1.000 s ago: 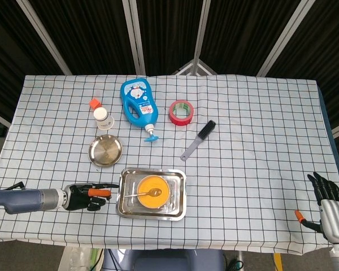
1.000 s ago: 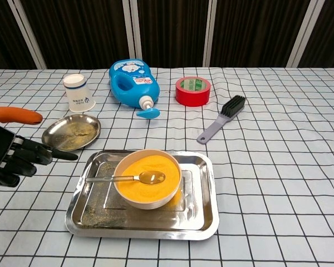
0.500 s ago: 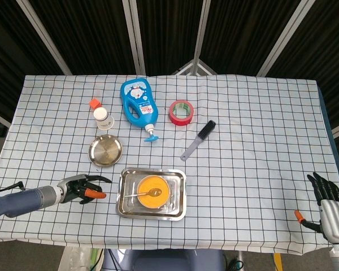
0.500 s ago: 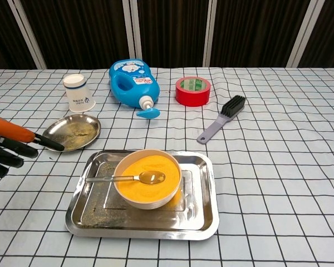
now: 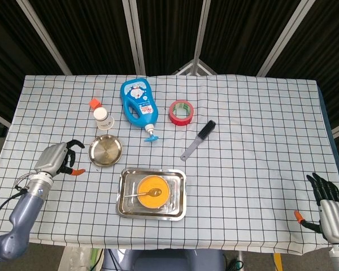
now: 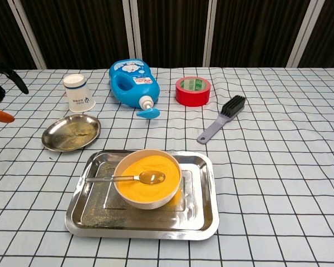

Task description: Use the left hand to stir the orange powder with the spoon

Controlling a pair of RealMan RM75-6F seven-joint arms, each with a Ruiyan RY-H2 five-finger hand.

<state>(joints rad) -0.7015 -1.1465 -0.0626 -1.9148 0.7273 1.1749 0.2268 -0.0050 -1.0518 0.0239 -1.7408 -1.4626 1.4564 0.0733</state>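
Across the checked worktop (image 5: 243, 141), backed by dark curtains, a steel tray (image 6: 203, 214) holds a bowl (image 6: 147, 197) of orange powder (image 6: 139, 186), with the spoon (image 6: 131, 178) resting across it. Beside it sits a small steel dish (image 6: 71, 132). Since a second ago the left hand (image 5: 57, 158) has drawn back from the tray, fingers loosely curled, holding nothing; the right hand (image 5: 327, 206) rests spread

The head view looks steeply down from high above, facing the far curtain, and takes in the whole checked table (image 5: 243, 169) from far off. The chest view sits low at the near edge, looks down at a slant across the cloth, and stands close to the steel tray (image 6: 203, 219). Both share that tray (image 5: 181, 212) and the things just behind it.
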